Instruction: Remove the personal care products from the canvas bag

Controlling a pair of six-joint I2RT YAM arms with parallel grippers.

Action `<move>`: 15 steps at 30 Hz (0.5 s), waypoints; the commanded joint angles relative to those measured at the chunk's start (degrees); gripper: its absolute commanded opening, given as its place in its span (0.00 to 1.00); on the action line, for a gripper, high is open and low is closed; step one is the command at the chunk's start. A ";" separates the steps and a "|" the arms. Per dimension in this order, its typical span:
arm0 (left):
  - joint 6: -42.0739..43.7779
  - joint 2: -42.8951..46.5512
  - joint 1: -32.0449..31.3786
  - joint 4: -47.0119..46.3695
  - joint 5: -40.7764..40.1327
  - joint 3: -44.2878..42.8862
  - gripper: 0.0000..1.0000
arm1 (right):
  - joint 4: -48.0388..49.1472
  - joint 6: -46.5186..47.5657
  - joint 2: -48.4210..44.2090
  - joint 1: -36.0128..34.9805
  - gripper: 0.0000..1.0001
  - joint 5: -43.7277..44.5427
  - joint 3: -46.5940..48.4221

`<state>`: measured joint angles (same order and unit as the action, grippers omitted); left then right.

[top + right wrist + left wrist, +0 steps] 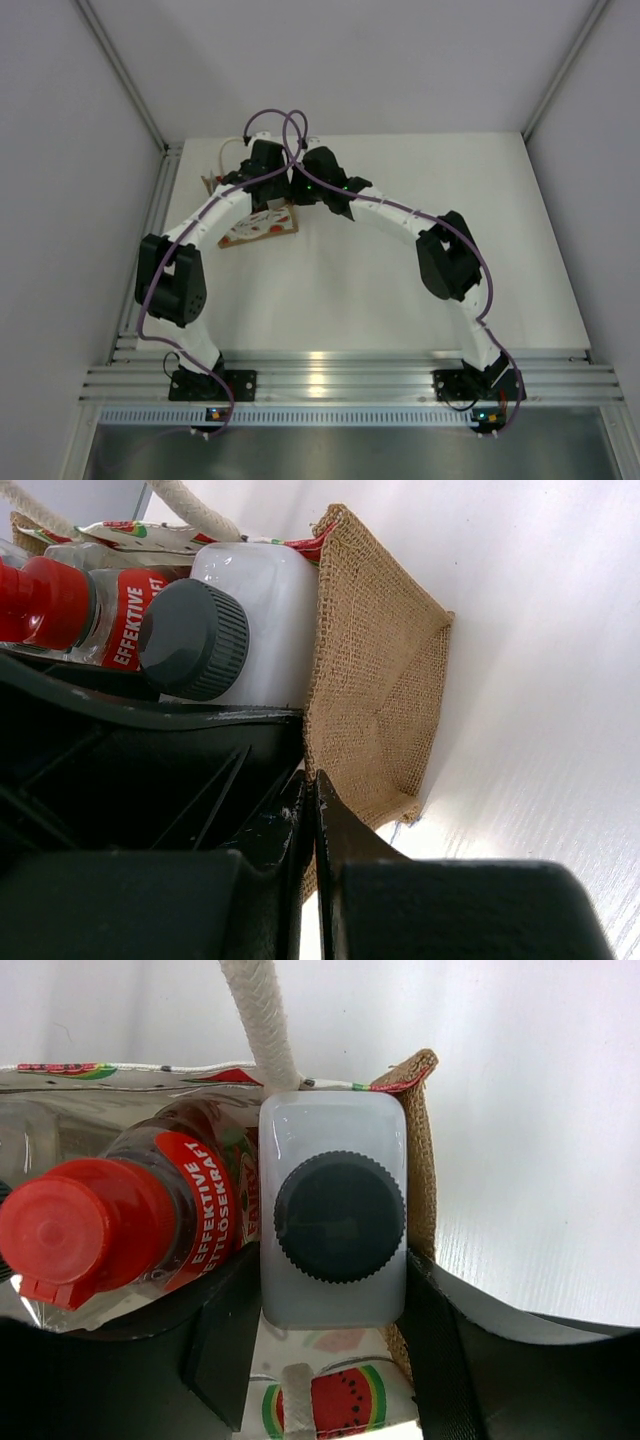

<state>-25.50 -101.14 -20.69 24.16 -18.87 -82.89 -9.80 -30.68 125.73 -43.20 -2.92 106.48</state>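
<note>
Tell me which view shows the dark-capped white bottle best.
Left wrist: the bottle fills the centre, cap toward the camera, flanked by the left end effector. Right wrist shows it obliquely, its base behind the left end effector, the right one pinching the bag. Top external hides it under the arms.

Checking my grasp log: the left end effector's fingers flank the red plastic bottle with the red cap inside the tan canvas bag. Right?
No. The left end effector flanks the white square bottle with the dark ribbed cap, not the red plastic bottle beside it; both are inside the tan canvas bag. The left wrist view shows it.
</note>
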 commanded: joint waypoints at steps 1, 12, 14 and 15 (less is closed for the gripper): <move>0.18 -1.77 0.12 -5.35 -1.34 -1.31 0.59 | -3.12 0.35 -0.14 -0.22 0.00 -2.53 -1.62; 0.62 -2.65 0.12 -7.55 -1.87 -1.31 0.42 | -2.59 0.53 0.74 -0.30 0.00 -3.67 -1.45; 0.80 -3.09 0.12 -7.64 -1.69 -1.66 0.35 | -2.59 0.62 0.74 -0.22 0.00 -3.67 -1.45; 0.80 -3.18 0.03 -7.64 -1.52 -1.75 0.23 | -2.59 0.62 0.83 -0.22 0.00 -3.67 -1.45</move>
<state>-24.32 -102.30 -20.73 22.13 -20.71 -82.98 -9.39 -30.65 125.73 -43.20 -3.79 106.48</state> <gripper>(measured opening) 0.551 0.006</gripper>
